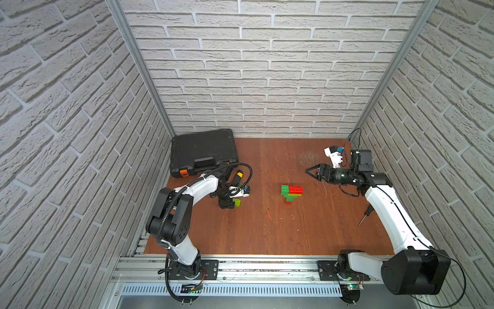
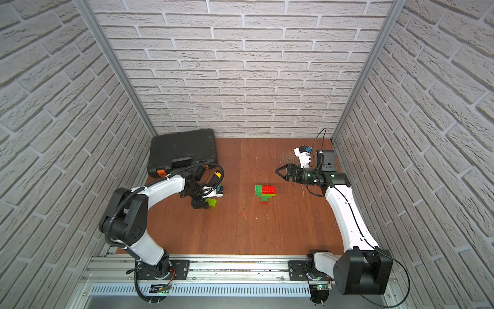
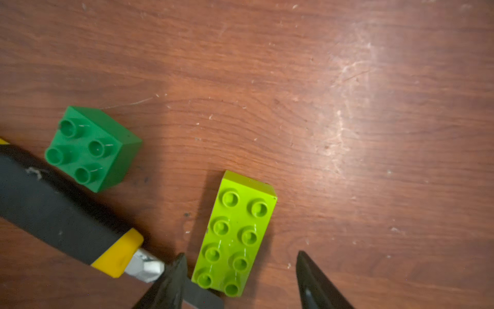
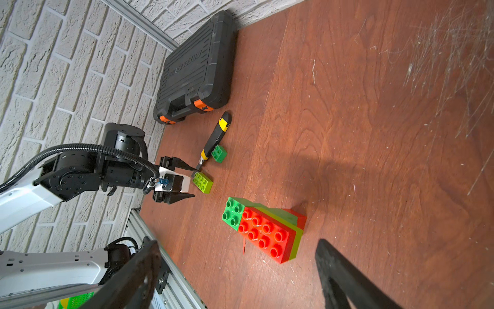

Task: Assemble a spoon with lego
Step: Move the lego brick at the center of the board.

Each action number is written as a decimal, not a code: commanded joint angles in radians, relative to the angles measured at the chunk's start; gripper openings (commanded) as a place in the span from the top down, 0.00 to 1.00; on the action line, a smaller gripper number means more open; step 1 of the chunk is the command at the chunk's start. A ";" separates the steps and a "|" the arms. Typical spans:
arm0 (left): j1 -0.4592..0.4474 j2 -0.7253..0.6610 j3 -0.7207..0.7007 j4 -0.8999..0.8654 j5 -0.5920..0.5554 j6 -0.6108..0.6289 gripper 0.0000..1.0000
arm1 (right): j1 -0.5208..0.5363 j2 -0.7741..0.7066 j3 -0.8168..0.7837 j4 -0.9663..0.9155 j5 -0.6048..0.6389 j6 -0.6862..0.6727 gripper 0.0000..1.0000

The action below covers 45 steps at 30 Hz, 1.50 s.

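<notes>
In both top views the left arm covers most of the lime brick, at 9 o'clock of the spoon, and the blade of the utility knife. A thin tool at 4 o'clock, half under the right arm, is too small to name.

Three walls clad in white faux-brick panelling enclose the cell: a back wall and two side walls, joined at the corners by slanting aluminium posts. The floor of the cell is a reddish-brown wood-grain tabletop, with a patch of pale scratches near the back. A closed black tool case with orange latches lies in the far corner against the back wall. An aluminium rail runs along the front edge, with a slotted vent strip below. Lighting is even and diffuse.
</notes>
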 commanded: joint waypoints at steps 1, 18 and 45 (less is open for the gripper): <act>-0.016 0.016 -0.011 0.092 -0.030 0.048 0.37 | 0.000 -0.003 0.028 -0.009 0.000 -0.024 0.11; -0.155 -0.053 -0.027 0.016 0.012 -0.019 0.80 | 0.000 -0.076 0.017 -0.020 0.047 -0.082 0.13; -0.380 -0.188 -0.054 0.133 0.049 -0.330 0.29 | 0.265 -0.259 0.007 -0.009 0.285 -0.391 0.13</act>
